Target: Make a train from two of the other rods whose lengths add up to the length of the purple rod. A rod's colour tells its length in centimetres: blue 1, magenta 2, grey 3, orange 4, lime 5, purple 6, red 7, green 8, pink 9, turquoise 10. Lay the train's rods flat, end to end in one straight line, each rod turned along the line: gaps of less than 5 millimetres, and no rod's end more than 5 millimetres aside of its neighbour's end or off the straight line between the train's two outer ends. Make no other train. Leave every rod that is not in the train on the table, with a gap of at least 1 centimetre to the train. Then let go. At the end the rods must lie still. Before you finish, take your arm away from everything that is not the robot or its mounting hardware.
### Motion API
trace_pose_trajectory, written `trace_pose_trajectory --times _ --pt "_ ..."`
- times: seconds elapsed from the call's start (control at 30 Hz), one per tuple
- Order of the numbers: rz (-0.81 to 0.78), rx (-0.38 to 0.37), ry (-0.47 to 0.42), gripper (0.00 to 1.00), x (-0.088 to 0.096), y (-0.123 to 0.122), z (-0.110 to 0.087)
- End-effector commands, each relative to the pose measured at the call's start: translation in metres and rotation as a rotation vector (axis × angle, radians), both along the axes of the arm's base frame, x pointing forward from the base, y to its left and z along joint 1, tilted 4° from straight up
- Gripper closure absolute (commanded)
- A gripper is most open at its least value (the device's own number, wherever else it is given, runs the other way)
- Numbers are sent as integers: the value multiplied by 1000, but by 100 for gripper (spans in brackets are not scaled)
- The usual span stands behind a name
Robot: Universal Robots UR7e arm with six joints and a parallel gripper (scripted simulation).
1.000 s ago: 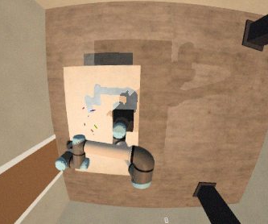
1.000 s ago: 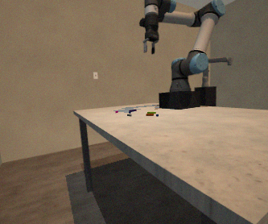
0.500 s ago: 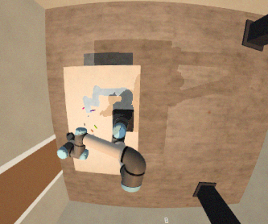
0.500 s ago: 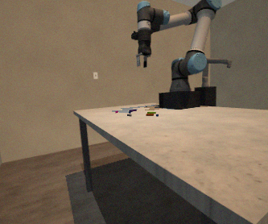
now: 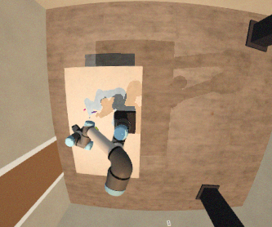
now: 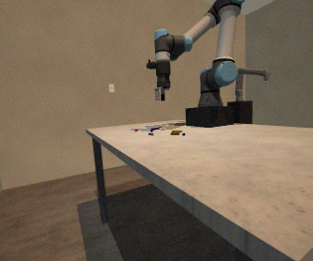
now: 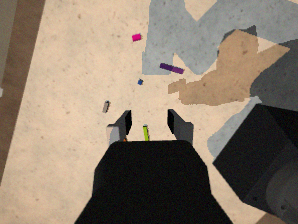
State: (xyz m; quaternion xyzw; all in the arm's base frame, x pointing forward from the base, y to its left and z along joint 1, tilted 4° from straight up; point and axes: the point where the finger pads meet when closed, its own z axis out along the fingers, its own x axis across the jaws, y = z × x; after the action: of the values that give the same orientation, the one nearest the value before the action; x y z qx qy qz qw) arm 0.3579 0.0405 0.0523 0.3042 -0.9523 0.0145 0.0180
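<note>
My gripper (image 7: 149, 117) (image 6: 160, 96) is open and empty, hanging high above the table (image 6: 245, 160) (image 7: 65, 60). In the wrist view a lime rod (image 7: 146, 132) lies on the table straight below, between the fingers, and a speck of orange shows at the left finger's base. The purple rod (image 7: 171, 68) (image 6: 156, 128) lies further ahead to the right. A small blue rod (image 7: 140, 81), a grey rod (image 7: 106, 106) and a magenta rod (image 7: 136, 37) (image 6: 136, 130) lie apart from one another. In the exterior view the lime and orange rods (image 6: 176, 132) lie close together.
The robot's black base block (image 7: 260, 145) (image 6: 212, 116) (image 5: 127, 118) stands to the right of the rods. The table's left edge (image 7: 30, 75) runs well away from the grey rod. The arm's shadow (image 7: 200, 30) covers the far part of the table.
</note>
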Motion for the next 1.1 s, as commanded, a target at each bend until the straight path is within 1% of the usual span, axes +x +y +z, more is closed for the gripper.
trace_pose_trajectory --times 0.0,0.03,0.13,0.17,0.27,0.37,0.6,1.07 --pt "109 -1 -1 0 -2 -18 -43" --pt "109 -1 -1 0 -2 -18 -43" --pt "177 -3 9 0 -11 -28 -65" --pt "177 -3 9 0 -11 -28 -65" --pt "230 -4 17 0 -20 -34 -81" --pt "266 -5 23 0 -27 -38 -92" --pt "292 -5 27 0 -32 -41 -98" --pt "294 -5 27 0 -32 -41 -99"
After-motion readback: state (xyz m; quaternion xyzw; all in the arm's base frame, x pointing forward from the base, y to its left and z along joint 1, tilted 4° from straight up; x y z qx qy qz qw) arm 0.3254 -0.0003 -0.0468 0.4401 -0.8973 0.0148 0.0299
